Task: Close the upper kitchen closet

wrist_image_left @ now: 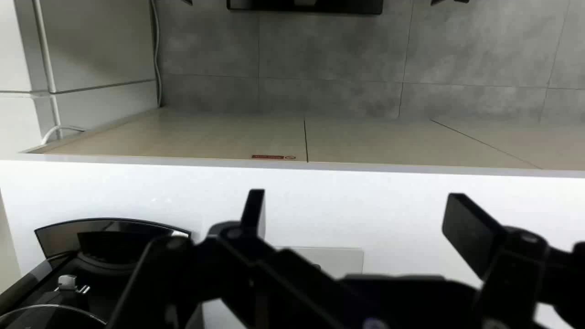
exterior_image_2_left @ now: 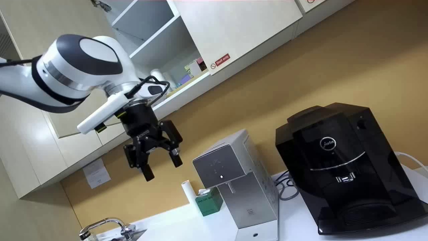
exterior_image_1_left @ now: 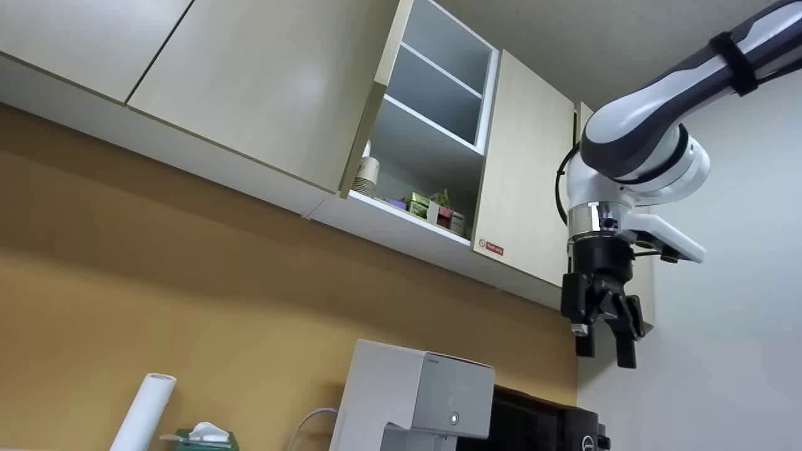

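The upper kitchen closet (exterior_image_1_left: pixel 432 131) stands open in both exterior views, also here (exterior_image_2_left: pixel 167 43), showing white shelves. Paper cups and small boxes stand on its bottom shelf. Its beige door (exterior_image_2_left: pixel 67 20) is swung wide open at the far left, partly hidden behind the arm. It shows nearly edge-on (exterior_image_1_left: pixel 387 56) from the other side; its sticker does not show. My gripper (exterior_image_1_left: pixel 606 351) points down, open and empty, below the closets' lower edge. It also shows open in an exterior view (exterior_image_2_left: pixel 163 165) and in the wrist view (wrist_image_left: pixel 356 205). The closet is out of the wrist view.
A closed stickered door (exterior_image_1_left: pixel 520 169) adjoins the opening on the right; a wider closed door (exterior_image_1_left: pixel 250 81) adjoins it on the left. Below, a grey dispenser (exterior_image_2_left: pixel 247 174), a black coffee machine (exterior_image_2_left: pixel 334 150) and a green tissue box (exterior_image_2_left: pixel 210 202) stand on the white counter (wrist_image_left: pixel 365 178).
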